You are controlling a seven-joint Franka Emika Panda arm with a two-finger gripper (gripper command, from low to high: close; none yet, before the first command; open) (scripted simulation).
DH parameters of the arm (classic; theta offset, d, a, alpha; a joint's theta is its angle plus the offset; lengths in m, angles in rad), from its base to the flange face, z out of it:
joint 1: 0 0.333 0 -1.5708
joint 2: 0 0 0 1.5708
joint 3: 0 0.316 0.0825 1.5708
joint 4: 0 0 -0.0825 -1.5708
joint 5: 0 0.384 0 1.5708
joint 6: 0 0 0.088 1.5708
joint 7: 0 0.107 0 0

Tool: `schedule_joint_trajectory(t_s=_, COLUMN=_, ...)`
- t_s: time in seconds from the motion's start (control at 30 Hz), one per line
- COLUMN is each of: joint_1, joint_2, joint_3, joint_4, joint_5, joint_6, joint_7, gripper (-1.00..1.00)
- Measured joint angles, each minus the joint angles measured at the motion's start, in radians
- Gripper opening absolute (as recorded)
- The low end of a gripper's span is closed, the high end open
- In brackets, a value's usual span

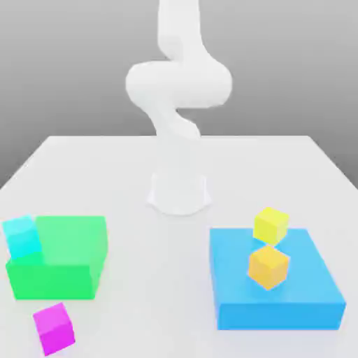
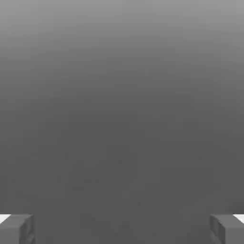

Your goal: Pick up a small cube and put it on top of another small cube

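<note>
Exterior view: the white arm (image 1: 178, 105) rises from its base at the middle of the white worktop (image 1: 280, 168) and bends out of frame at the top. On the exterior view's right lies a flat blue block (image 1: 294, 294), with an orange cube (image 1: 268, 266) resting on it and a yellow cube (image 1: 270, 225) at its far edge. On the exterior view's left sits a green block (image 1: 66, 262), a cyan cube (image 1: 22, 236) touching its far left corner, and a magenta cube (image 1: 54, 328) on the worktop just in front of it. In the hand view the gripper (image 2: 122, 228) shows two grey fingertips (image 2: 16, 228) at opposite edges; the jaws stand wide apart, holding nothing, before a plain grey background.
</note>
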Motion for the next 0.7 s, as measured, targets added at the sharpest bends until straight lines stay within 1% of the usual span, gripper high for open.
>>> schedule_joint_trajectory(t_s=0.2, joint_1=0.082, joint_2=0.22, joint_3=-0.154, joint_4=-0.013, joint_5=0.071, joint_6=0.064, joint_7=-0.244, gripper=0.0)
schedule_joint_trajectory(t_s=0.4, joint_1=0.135, joint_2=0.437, joint_3=-0.282, joint_4=-0.026, joint_5=0.169, joint_6=0.125, joint_7=-0.503, gripper=0.0)
schedule_joint_trajectory(t_s=0.57, joint_1=0.13, joint_2=0.623, joint_3=-0.343, joint_4=-0.036, joint_5=0.263, joint_6=0.173, joint_7=-0.726, gripper=0.0)
schedule_joint_trajectory(t_s=0.7, joint_1=0.088, joint_2=0.766, joint_3=-0.354, joint_4=-0.044, joint_5=0.316, joint_6=0.214, joint_7=-0.89, gripper=0.0)
